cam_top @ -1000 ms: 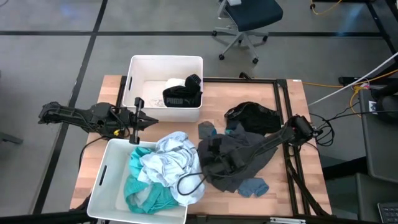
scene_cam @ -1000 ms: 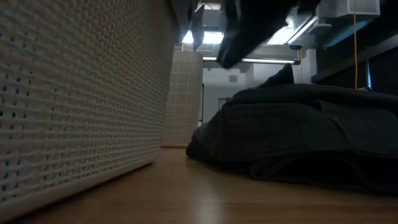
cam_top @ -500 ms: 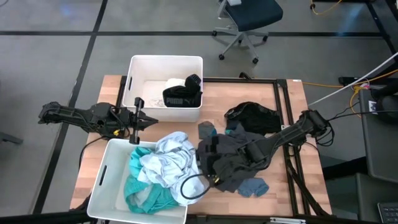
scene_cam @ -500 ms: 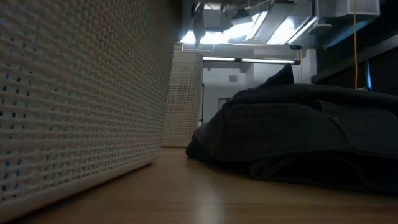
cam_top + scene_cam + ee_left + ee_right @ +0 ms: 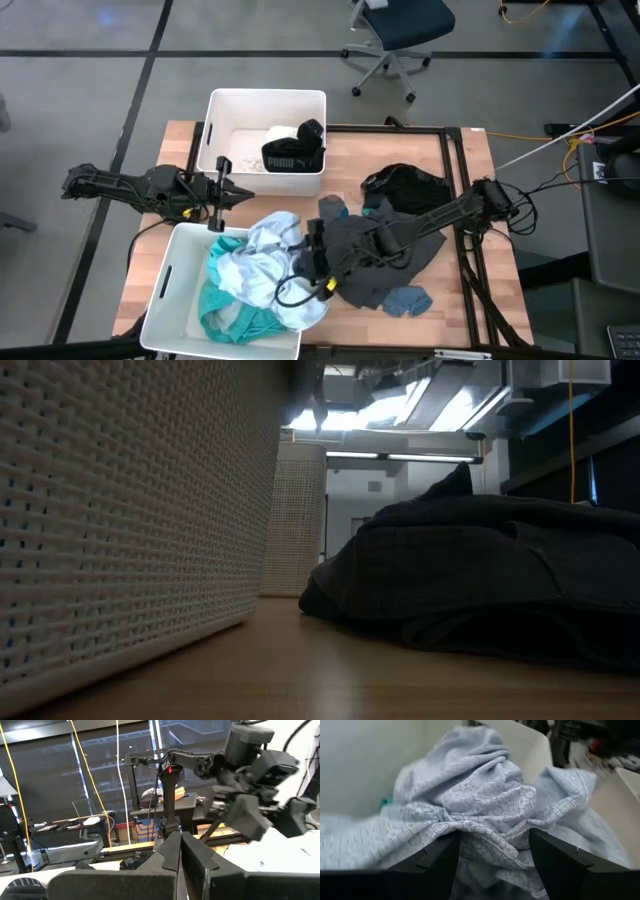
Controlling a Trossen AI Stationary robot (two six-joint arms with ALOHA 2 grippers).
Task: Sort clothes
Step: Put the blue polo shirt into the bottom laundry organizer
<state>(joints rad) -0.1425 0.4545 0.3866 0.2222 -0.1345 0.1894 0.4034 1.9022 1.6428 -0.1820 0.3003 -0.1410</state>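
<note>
The right arm stretches high across the worktop (image 5: 470,150), its gripper (image 5: 300,262) over the near bin (image 5: 165,290), fingers (image 5: 560,865) spread around the pale patterned garment (image 5: 485,805) heaped there. The left gripper (image 5: 222,196) waits beside that bin's far rim, fingers clenched together.

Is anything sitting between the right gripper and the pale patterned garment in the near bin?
Nothing visible. In the right wrist view the right gripper has its open fingers on either side of a fold of the pale patterned garment, at the rim of the near bin.
</note>
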